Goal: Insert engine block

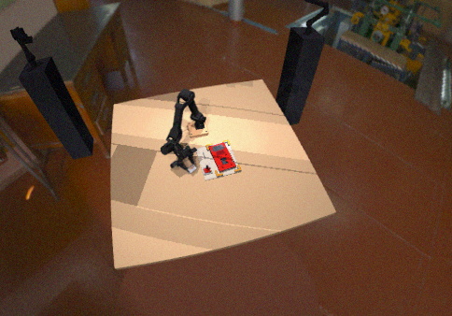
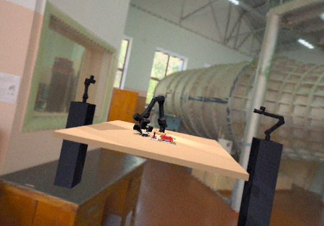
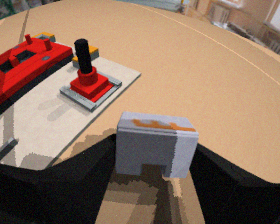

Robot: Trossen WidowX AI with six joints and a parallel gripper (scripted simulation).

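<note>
The engine block [image 1: 191,169] [image 3: 153,142] is a light grey block with an orange mark on top and a slot in its lower edge. My gripper [image 1: 190,166] [image 2: 144,133] [image 3: 153,143] is shut on it, with a black finger at each side. It is beside the white board's edge, low over the table; the exact gap below is unclear. The red car body [image 1: 218,150] [image 2: 167,138] [image 3: 33,68] lies on the board, cut off at the left in the wrist view. Its dark opening [image 1: 225,161] [image 3: 25,56] looks empty. The rib cannot be made out.
A red piece with an upright black stick [image 1: 207,168] [image 3: 90,83] stands in a grey frame on the white board [image 3: 38,132], between block and car body. Yellow corner pieces surround the car body. A light wooden block [image 1: 198,131] is at the arm's base.
</note>
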